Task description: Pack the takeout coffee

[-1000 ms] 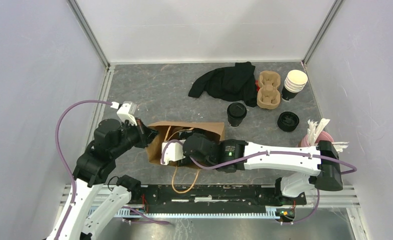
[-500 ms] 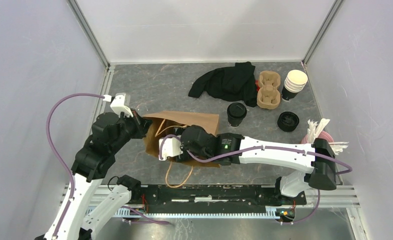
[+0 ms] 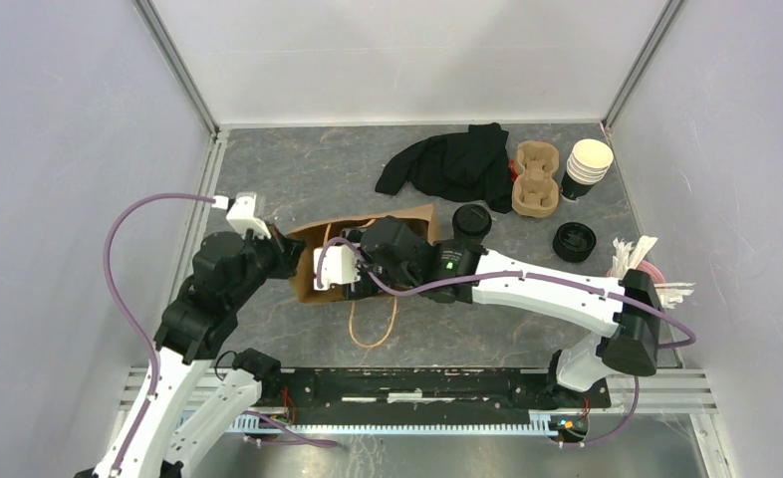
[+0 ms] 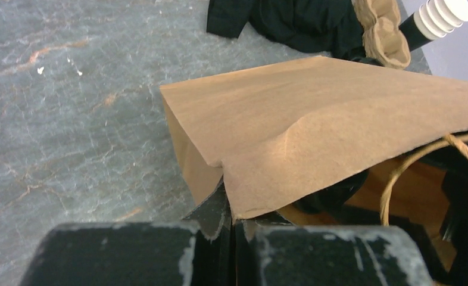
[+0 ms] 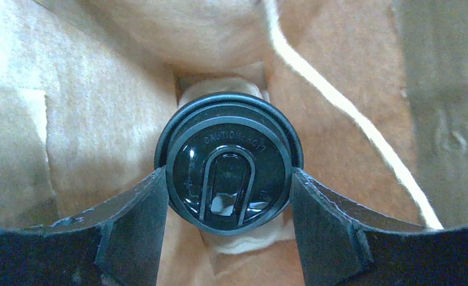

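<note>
Paper bag (image 3: 410, 219): brown, standing upright on the table, mouth facing up; I place every entry below against it
Left gripper (image 4: 231, 225): at the bag's mouth, fingers pinched together on the left rim of its open top
Right gripper (image 5: 228, 199): reached in through the mouth, just inside the bag's top; I read its two fingers (image 5: 139, 220) as pressed on either side of a cup, clamping it
First capped cup (image 5: 228, 173): inside the bag, near its open top, black sip lid facing my right wrist camera, held between the right fingers
Second capped cup (image 3: 470, 221): outside the bag, upright, just beside its far right corner
Twine handle (image 3: 373, 324): a loop trailing out of the bag on its near side
Loose black lid (image 3: 574, 242): right of the bag, past the second capped cup
Cardboard carrier (image 3: 534, 179): beyond the bag's far right corner
Stack of lidless cups (image 3: 587, 164): further right of the bag than the carrier, touching it
Black cloth (image 3: 452, 164): behind the bag, apart from it
</note>
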